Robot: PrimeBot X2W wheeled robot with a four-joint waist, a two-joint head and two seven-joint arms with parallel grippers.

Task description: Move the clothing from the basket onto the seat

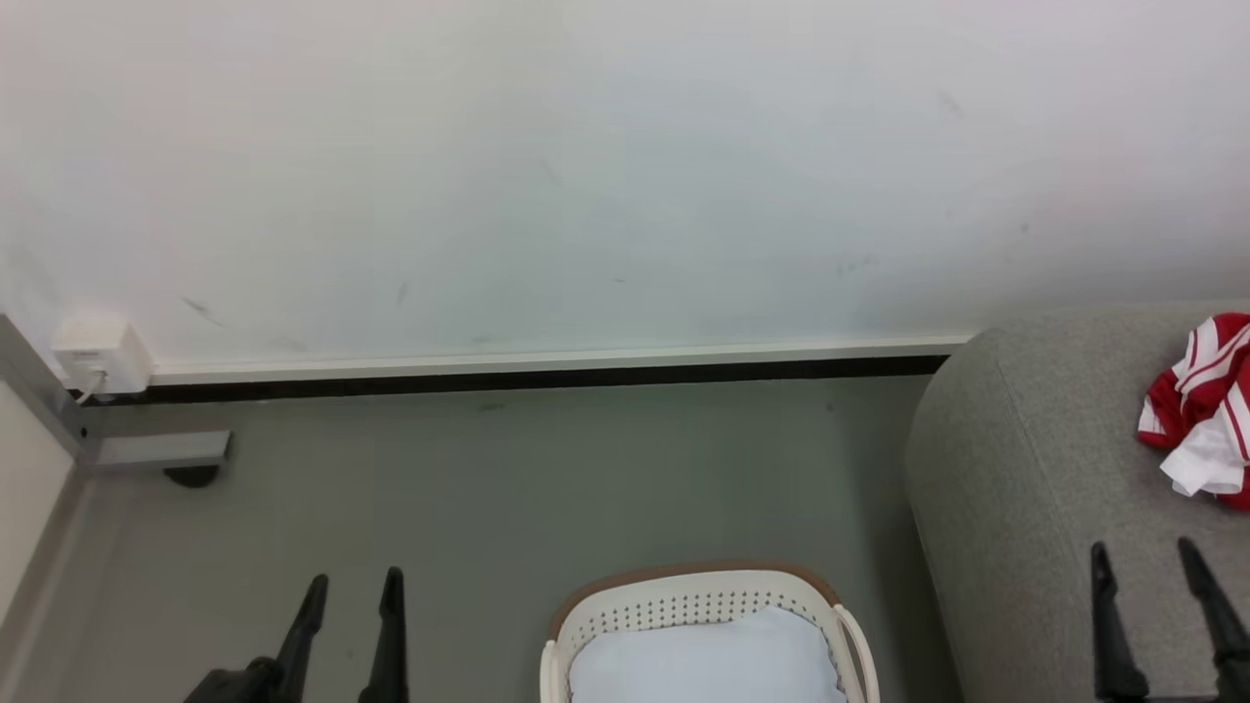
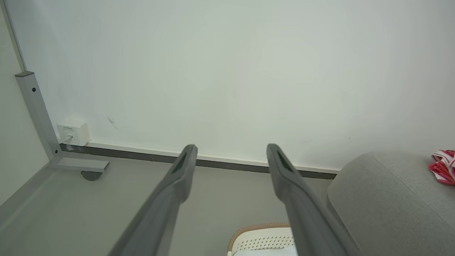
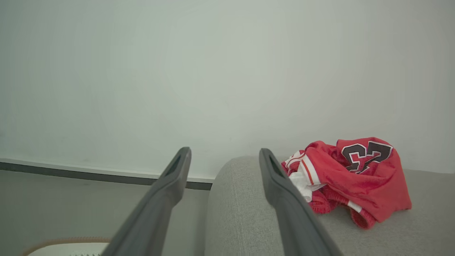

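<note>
A crumpled heap of red clothing (image 1: 1206,410) with white stripes lies on the grey seat (image 1: 1025,488) at the right; it also appears as clothing (image 3: 350,177) with dark numerals and as clothing (image 2: 443,166) at the far right edge. The cream basket (image 1: 698,596) with a brown rim stands on the floor at the bottom centre, a pale cloth inside it. My left gripper (image 1: 354,586) is open over the floor, left of the basket. My right gripper (image 1: 1143,552) is open above the seat, short of the clothing, holding nothing.
A white wall with a dark skirting strip runs behind everything. A white socket box (image 1: 101,353) sits low on the wall at the left, beside a grey metal frame foot (image 1: 156,451). Grey floor (image 1: 547,478) lies between the frame and the seat.
</note>
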